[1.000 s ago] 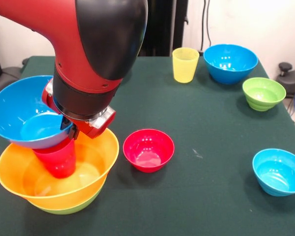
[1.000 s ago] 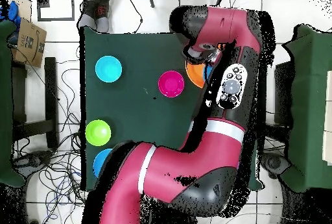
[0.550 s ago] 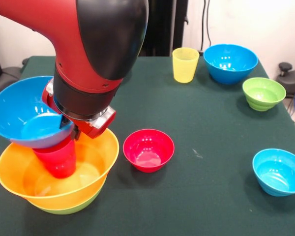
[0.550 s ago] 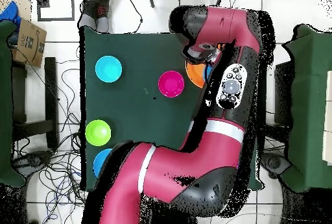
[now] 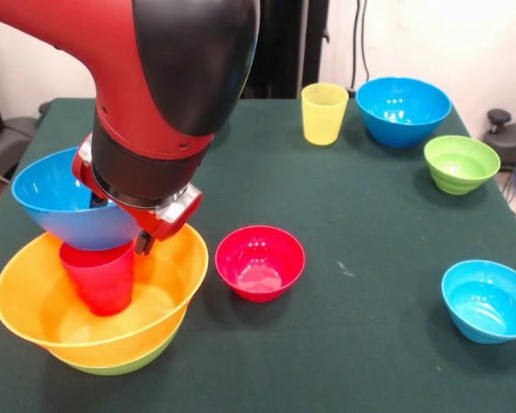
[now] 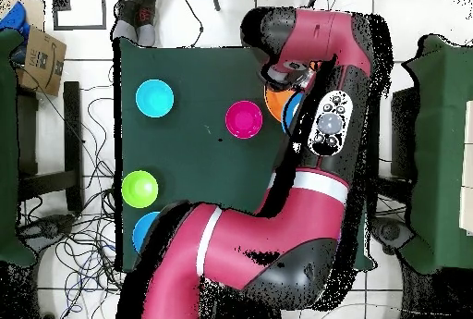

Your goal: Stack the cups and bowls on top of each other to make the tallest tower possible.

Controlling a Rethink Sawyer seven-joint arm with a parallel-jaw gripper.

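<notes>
Front view: the blue bowl point(image 5: 73, 211), released by the jaws, is now levelled over the red cup point(image 5: 99, 275), resting on the tower point(image 5: 103, 323).

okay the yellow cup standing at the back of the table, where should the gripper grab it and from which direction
Take the yellow cup by its rim, coming straight down from above. It stands upright, mouth open, with clear cloth around it, so one finger can likely drop inside and one outside the wall. The blue bowl beside it is apart from it.
</notes>
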